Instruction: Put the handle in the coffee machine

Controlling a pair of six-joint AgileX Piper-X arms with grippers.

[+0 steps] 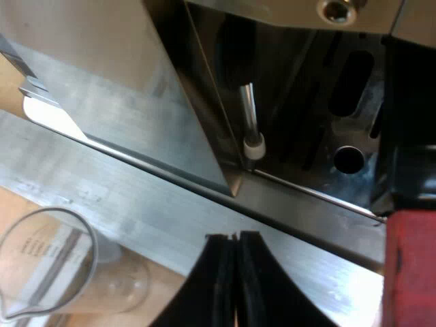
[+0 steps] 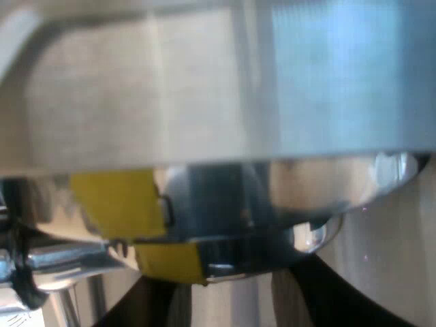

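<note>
Presently, left gripper (image 1: 236,237), fingers pressed together on nothing, above espresso machine (image 1: 136,88) front ledge near measuring glass (image 1: 48,272), steam wand (image 1: 249,122) and handle's red end (image 1: 412,266); right gripper (image 2: 228,281), fingers spread, just below metal holder (image 2: 231,225) under machine's front.

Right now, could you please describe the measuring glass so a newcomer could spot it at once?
Find the brushed metal base of the espresso machine. Just off its edge, on the tan surface, is the measuring glass: the only clear thing, with a pouring lip and printed marks.
</note>
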